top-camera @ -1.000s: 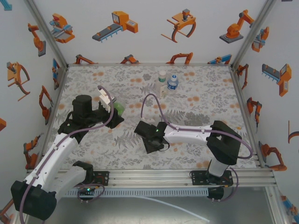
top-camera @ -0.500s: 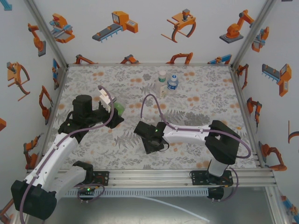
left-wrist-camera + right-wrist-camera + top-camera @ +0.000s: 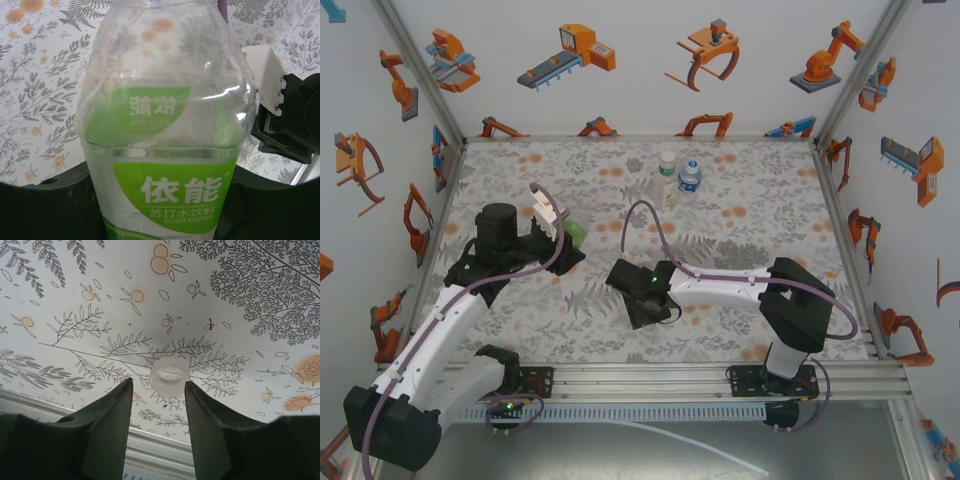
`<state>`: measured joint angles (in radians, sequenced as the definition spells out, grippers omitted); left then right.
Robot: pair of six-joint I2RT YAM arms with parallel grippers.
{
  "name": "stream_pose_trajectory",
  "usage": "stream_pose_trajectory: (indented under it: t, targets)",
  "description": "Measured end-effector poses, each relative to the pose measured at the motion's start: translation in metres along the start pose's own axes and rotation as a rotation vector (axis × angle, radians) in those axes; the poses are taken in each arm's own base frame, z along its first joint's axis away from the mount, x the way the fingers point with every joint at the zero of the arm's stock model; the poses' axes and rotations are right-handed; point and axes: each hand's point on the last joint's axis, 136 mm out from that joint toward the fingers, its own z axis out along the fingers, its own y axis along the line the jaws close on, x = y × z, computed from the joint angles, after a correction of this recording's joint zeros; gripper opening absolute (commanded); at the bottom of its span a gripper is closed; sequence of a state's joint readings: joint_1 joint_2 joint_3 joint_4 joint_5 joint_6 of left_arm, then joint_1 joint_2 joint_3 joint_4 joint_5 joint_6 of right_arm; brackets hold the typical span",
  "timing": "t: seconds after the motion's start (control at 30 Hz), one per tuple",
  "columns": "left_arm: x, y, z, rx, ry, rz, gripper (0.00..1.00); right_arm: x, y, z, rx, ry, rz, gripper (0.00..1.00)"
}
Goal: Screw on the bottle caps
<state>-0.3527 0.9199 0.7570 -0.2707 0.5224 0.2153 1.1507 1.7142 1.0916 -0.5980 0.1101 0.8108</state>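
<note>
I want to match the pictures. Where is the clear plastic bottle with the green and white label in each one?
Top external: the clear plastic bottle with the green-and-white label is left of centre, in the left gripper.
Left wrist: the bottle is in the middle, very close.
Right wrist: this camera faces a small whitish round plastic cap instead.
Shared landmark: the flowered table cover.

A small round whitish cap (image 3: 170,377) lies on the floral counter (image 3: 250,300). A clear bottle with a green label (image 3: 165,150) is left of the counter's middle. A green-and-white-labelled bottle (image 3: 666,170) and a blue-labelled bottle (image 3: 690,178) stand upright, side by side, at the far middle.
</note>
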Motion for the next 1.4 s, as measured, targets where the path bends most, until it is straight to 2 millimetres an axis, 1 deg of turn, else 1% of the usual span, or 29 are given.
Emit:
stream_pose_trajectory:
  t: [0.27, 0.5, 0.67, 0.83, 1.4]
  targets:
    - [-0.0001, 0.0001, 0.0000, -0.001, 0.000, 0.000, 0.02, 0.0056, -0.0042, 0.0079, 0.028, 0.029, 0.000, 0.45]
    - [0.0001, 0.0005, 0.0000, -0.003, 0.001, 0.000, 0.02, 0.0061, -0.0047, 0.0076, 0.031, 0.032, 0.000, 0.45]
    - [0.0000, 0.0006, 0.0000, -0.003, 0.001, 0.000, 0.02, 0.0007, -0.0036, 0.0028, 0.035, 0.016, 0.000, 0.45]
    - [0.0000, 0.0006, 0.0000, -0.003, 0.000, 0.001, 0.03, -0.0003, -0.0050, -0.0006, 0.041, 0.011, 0.000, 0.46]
    - [0.0011, 0.0004, -0.0001, -0.003, 0.005, -0.002, 0.02, -0.0004, -0.0074, 0.0002, 0.055, 0.008, -0.001, 0.47]
